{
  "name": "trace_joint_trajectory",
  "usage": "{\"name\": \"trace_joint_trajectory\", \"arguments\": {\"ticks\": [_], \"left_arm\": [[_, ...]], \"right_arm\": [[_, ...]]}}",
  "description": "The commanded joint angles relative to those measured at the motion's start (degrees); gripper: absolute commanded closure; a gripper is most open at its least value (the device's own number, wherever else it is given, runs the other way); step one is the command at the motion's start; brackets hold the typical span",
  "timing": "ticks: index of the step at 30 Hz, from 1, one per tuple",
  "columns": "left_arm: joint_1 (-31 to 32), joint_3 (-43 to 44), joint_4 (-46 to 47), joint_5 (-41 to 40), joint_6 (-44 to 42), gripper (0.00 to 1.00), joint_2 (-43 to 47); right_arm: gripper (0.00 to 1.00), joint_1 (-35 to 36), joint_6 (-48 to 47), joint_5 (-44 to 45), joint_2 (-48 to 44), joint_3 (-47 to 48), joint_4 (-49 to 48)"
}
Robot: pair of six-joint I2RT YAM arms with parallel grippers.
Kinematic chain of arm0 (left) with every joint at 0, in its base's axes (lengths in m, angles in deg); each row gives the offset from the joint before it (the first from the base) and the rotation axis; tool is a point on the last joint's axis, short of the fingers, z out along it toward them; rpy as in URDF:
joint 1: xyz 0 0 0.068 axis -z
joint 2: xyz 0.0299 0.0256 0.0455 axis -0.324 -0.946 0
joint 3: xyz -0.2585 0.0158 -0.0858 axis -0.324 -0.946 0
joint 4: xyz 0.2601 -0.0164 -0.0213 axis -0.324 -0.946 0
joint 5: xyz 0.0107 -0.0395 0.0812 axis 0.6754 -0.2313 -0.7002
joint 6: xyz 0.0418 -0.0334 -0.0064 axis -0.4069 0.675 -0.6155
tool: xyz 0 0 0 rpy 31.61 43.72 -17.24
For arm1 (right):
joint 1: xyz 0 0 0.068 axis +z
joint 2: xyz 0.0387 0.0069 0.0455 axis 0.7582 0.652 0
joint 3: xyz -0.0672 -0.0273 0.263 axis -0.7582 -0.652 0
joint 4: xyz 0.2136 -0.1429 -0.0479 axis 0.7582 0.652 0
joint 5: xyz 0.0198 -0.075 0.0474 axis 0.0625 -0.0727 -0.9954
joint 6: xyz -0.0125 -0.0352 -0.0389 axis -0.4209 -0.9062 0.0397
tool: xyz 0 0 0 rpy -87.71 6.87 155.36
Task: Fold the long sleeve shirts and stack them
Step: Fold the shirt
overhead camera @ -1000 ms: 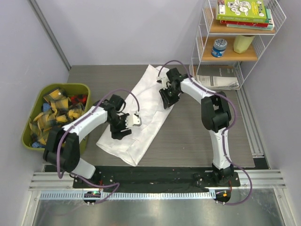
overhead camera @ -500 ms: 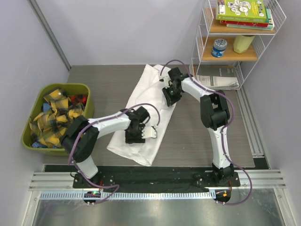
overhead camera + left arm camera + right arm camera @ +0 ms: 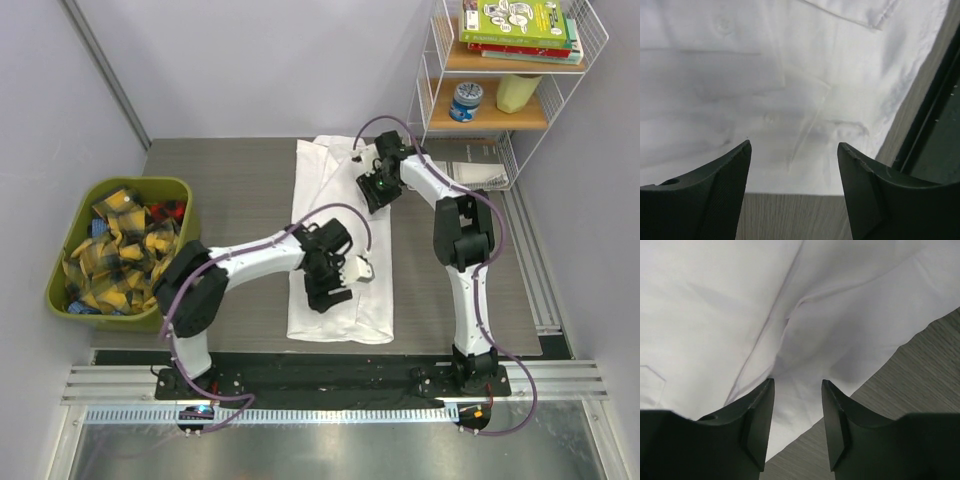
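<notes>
One long sleeve shirt (image 3: 340,322), plain white, lies on the table as a long narrow strip running from far to near. My left gripper (image 3: 328,290) hovers over its near half. In the left wrist view that gripper (image 3: 794,145) is open with nothing between its fingers, above the shirt (image 3: 790,85) and its straight edge. My right gripper (image 3: 372,195) is at the strip's far right edge. In the right wrist view this gripper (image 3: 798,382) is open, its fingers apart over a rumpled fold of the shirt (image 3: 840,315) beside bare table.
A green bin (image 3: 58,290) full of yellow-and-black plaid cloths (image 3: 115,245) stands at the left. A white wire shelf (image 3: 500,120) at the back right holds books, a can and papers (image 3: 465,175). A black base strip (image 3: 330,375) runs along the near edge.
The shirt has swung from lying diagonally to lying straight, and shifted right. My left gripper moved right and nearer with it. My right gripper moved slightly right and farther. Both jaws have widened.
</notes>
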Motion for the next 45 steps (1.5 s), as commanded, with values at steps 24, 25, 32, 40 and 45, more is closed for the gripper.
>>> {"name": "trace_joint_trajectory", "arguments": {"ticks": [24,25,32,40,45], "left_arm": [[-26.9,20.1,8.5,3.7,13.2,0.46,-17.3],[-27.3,21.3,7.6,4.1,13.2,0.47,-18.0],[-29.1,26.9,4.7,4.7,11.6,0.44,-19.2],[-29.1,19.1,-1.5,17.9,1.4,0.19,7.0],[-29.0,5.8,-7.3,21.1,-16.1,0.12,20.5]], "right_arm": [[0.51,0.0,-0.3,-0.7,0.0,-3.4,-2.7],[0.51,-0.1,-0.2,-0.4,1.2,-1.5,-2.8],[0.50,-0.5,-0.2,-0.5,0.4,5.0,-0.9],[0.22,-1.3,-4.5,-12.0,-22.7,2.2,3.8],[0.11,-1.3,-8.5,-23.1,-39.0,-11.8,-0.1]]}}
